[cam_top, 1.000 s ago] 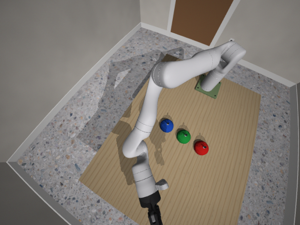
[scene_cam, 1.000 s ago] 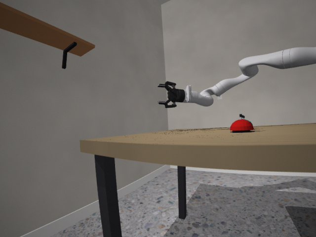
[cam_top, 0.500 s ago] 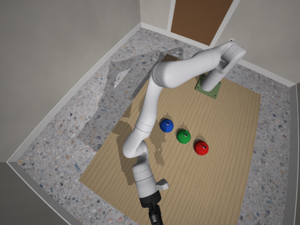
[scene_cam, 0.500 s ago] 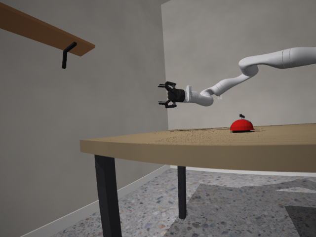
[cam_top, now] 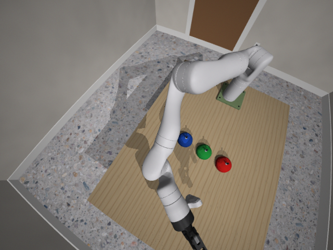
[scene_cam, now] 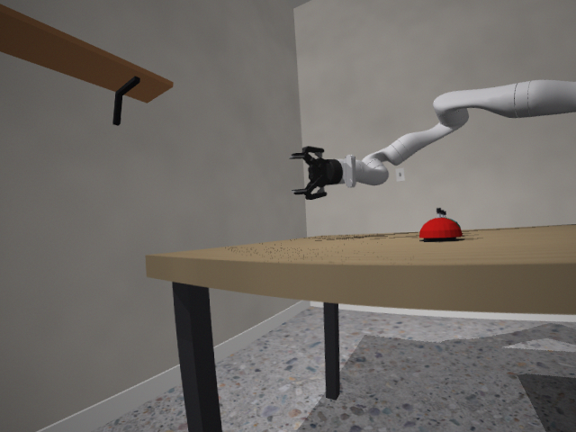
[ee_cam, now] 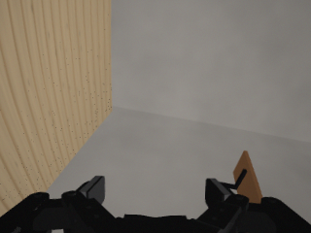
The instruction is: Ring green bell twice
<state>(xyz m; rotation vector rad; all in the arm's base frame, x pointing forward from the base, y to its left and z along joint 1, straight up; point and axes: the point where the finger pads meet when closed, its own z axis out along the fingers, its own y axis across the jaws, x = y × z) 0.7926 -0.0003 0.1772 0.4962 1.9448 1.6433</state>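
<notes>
The green bell [cam_top: 203, 151] stands in the middle of a row of three on the wooden table, with the blue bell [cam_top: 184, 139] on its far-left side and the red bell [cam_top: 223, 164] on its near-right side. In the low side view only the red bell [scene_cam: 440, 229] shows; it hides the other two. My gripper [scene_cam: 302, 173] is open and empty, held level high above the table and well away from the bells, pointing out past the table's edge. In the overhead view its fingers [cam_top: 195, 240] leave the bottom of the frame. The wrist view shows the open fingers, the wall and the table's edge.
The arm's base plate [cam_top: 231, 96] is at the table's far end. A wall shelf [scene_cam: 78, 69] with a black bracket hangs high on the left wall; it also shows in the wrist view [ee_cam: 249, 190]. The arm's links pass over the table left of the blue bell.
</notes>
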